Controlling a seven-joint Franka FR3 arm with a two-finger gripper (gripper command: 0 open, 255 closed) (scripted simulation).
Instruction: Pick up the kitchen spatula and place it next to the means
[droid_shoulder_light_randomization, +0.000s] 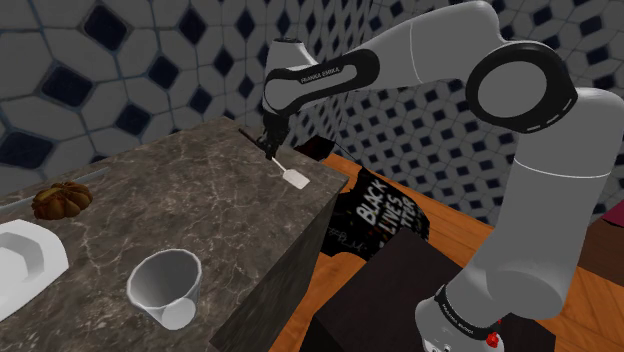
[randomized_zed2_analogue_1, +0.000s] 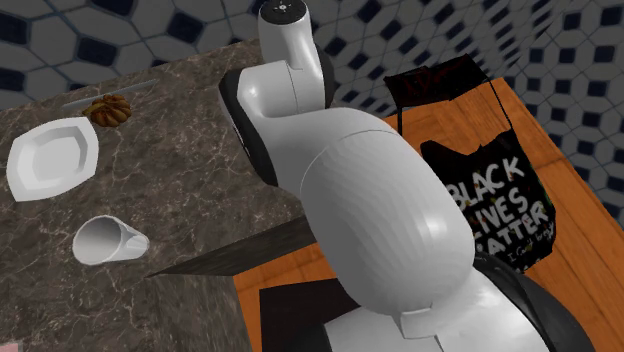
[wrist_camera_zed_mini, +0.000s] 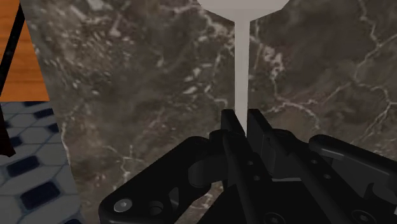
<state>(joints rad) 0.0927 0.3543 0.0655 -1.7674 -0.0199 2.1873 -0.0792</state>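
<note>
A white spatula (droid_shoulder_light_randomization: 292, 175) is at the far corner of the dark marble counter (droid_shoulder_light_randomization: 170, 190), its flat blade close to the counter's edge. My gripper (droid_shoulder_light_randomization: 268, 148) comes down on its thin handle from above. In the wrist view the two black fingers (wrist_camera_zed_mini: 229, 127) clasp the white handle (wrist_camera_zed_mini: 242, 63), so the gripper (wrist_camera_zed_mini: 242, 116) is shut on it, and the blade widens just past the fingertips. Whether the blade still touches the marble I cannot tell. A white cup (droid_shoulder_light_randomization: 165, 285) stands upright near the counter's front.
A white plate (droid_shoulder_light_randomization: 25, 262) and a brown pumpkin-shaped thing (droid_shoulder_light_randomization: 62, 200) sit at the shoulder view's left. Beside the counter, on the wooden floor (droid_shoulder_light_randomization: 455, 210), stands a black printed bag (droid_shoulder_light_randomization: 385, 215). My dark stand (droid_shoulder_light_randomization: 390, 300) is at the lower right.
</note>
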